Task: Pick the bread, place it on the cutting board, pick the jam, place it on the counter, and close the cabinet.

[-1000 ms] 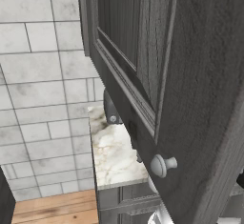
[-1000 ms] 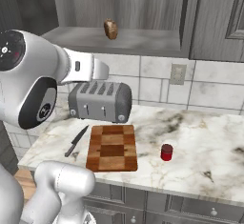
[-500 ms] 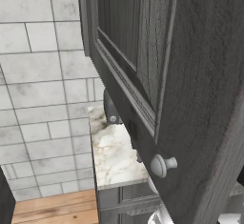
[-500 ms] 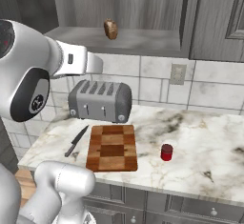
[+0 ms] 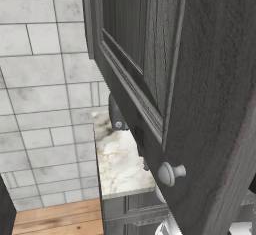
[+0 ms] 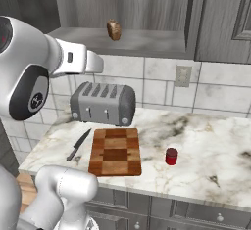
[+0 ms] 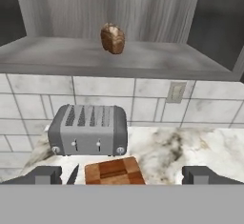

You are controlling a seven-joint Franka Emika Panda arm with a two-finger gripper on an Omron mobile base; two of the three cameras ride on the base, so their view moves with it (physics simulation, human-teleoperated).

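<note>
Facing bread [image 7: 113, 38], far beyond gripper [image 7: 122, 174]

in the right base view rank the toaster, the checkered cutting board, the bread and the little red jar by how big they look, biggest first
1. The checkered wooden cutting board and the grey four-slot toaster look about alike; I would not rank one over the other.
2. The small brown bread piece in the open cabinet and the small red jar also look alike; the bread sits farther back.

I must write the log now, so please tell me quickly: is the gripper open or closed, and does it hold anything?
Gripper: open, holding nothing; the bread sits on the cabinet shelf ahead.
</note>
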